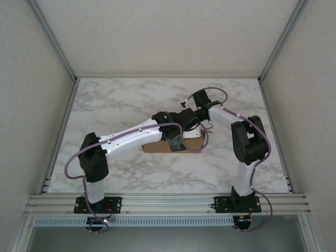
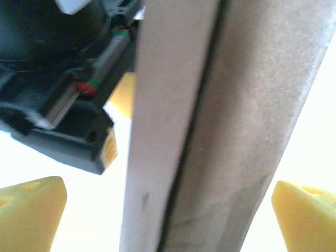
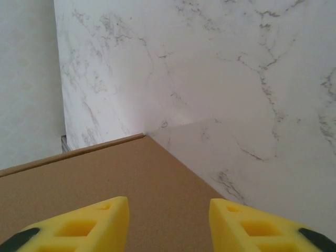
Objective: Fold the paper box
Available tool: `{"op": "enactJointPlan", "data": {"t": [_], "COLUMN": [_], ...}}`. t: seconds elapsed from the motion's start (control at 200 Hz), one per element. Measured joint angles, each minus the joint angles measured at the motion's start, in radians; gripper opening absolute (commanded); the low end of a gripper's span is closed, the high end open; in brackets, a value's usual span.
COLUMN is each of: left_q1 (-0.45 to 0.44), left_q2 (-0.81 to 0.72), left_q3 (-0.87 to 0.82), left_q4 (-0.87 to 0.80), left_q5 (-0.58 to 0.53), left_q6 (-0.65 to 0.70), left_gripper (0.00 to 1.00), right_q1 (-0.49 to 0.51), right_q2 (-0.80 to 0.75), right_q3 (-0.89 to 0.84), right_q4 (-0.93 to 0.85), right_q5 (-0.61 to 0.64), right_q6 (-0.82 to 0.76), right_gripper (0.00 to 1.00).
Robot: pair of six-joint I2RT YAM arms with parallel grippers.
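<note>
Paper box [image 1: 157, 147] rests, seemingly, on marble-patterned table [image 1: 131, 100].

The left arm [image 1: 131, 137] rises from its base to a black joint, then sends its white link right and away, level and low. The left gripper [image 1: 177, 143] hangs at the end of that link, pointing down. In the left wrist view its 2 yellow fingertips [image 2: 32, 210] sit at opposite bottom corners, jaws spread wide. The right arm [image 1: 242, 173] stands nearly upright to a black joint, then reaches left and away, and its wrist folds back toward the left arm. The right gripper [image 1: 185, 119] sits just beside the left wrist. Its 2 yellow fingers [image 3: 79, 228] are parted, with a clear gap between them.
</note>
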Motion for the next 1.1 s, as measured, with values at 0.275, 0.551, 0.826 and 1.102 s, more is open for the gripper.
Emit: {"op": "enactJointPlan", "data": {"t": [0.275,0.551,0.826,1.102], "left_q1": [-0.025,-0.023,0.088,0.249], "left_q2": [-0.19,-0.457,-0.608,-0.887], "left_q3": [-0.06,-0.287,-0.38,-0.6], "left_q4": [0.139,0.458,0.618,0.605], "left_q5": [-0.044,-0.252,-0.315,-0.18], "left_q6": [-0.01,-0.109,-0.333,-0.476], "left_gripper": [1.0,1.0,1.0,0.96], "right_q1": [-0.012,-0.056,-0.066,-0.056], "right_q2": [-0.103,-0.399,-0.776,-0.826], "right_q3": [0.041,0.01,-0.213,-0.136], "right_q4": [-0.049,-0.037,0.138,-0.061], "right_q5": [0.121,0.424,0.616,0.569], "right_q6": [-0.028,-0.053,-0.079,-0.28], "right_gripper": [0.61,0.75,0.94,0.7]}}
